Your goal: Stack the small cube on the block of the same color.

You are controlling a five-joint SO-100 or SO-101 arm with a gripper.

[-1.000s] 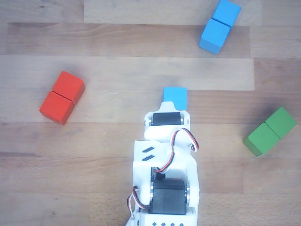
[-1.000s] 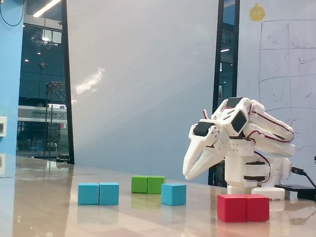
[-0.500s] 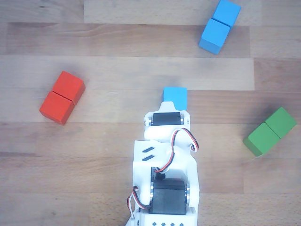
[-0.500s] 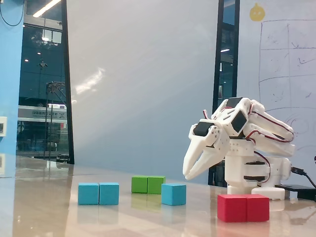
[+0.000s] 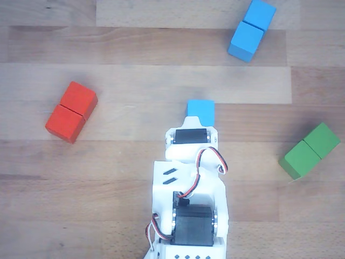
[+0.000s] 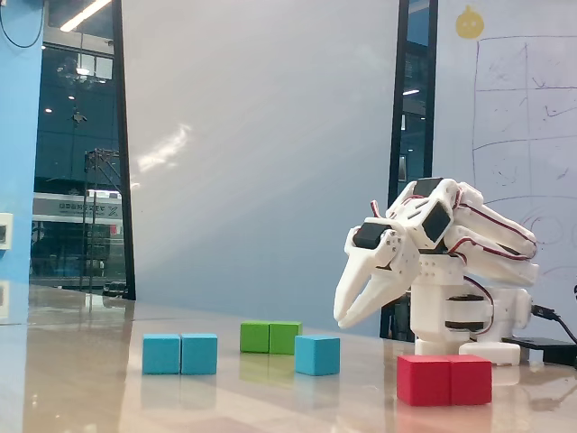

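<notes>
Wooden plank table (image 5: pixel 129 48), pale grain, carrying four block items and one white plastic robot arm (image 5: pixel 188 205) with black servo housings and red-and-white wiring. Item: small light-blue cube (image 5: pixel 200 111), smooth-faced, resting on the table directly ahead of the arm in the other view; in the fixed view it stands (image 6: pixel 317 354) just left of and below the claw. Item: light-blue two-segment block (image 5: pixel 251 29), grooved across its middle, lying near the upper right of the other view, well apart from the cube; leftmost of the blocks in the fixed view (image 6: pixel 180 354). Item: red two-segment block (image 5: pixel 71 111), at left in the other view. Item: green two-segment block (image 5: pixel 310 150), at right. White two-finger gripper (image 6: pixel 342 317): raised above the table, tips pointing down-left, fully shut, holding nothing.
</notes>
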